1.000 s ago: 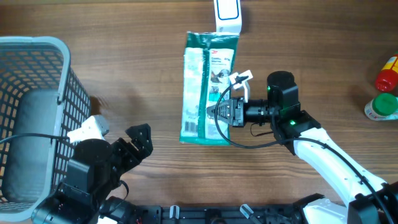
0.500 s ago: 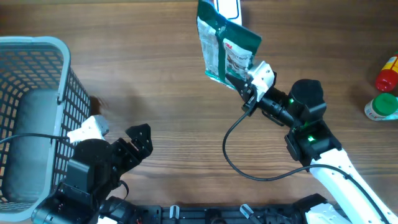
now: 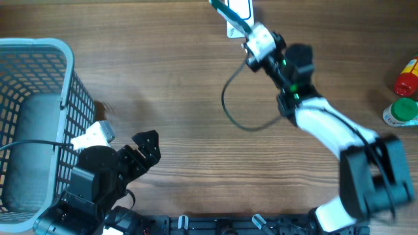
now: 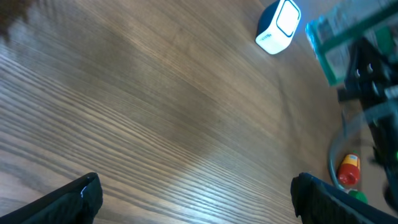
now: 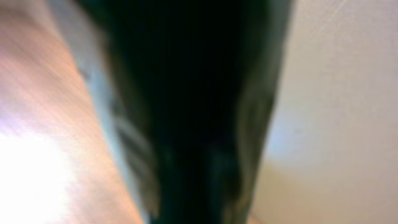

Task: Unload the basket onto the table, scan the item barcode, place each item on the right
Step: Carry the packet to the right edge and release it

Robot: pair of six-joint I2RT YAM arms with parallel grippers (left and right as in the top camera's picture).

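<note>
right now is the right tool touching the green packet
Touching. The overhead view shows the right tool shut on the green packet, holding it up edge-on.

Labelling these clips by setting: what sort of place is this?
Probably a mock shop checkout set up on a wooden table: a white-and-blue box-shaped scanner, a grey plastic mesh basket, and a green plastic packet that the right gripper holds up near the scanner.
</note>
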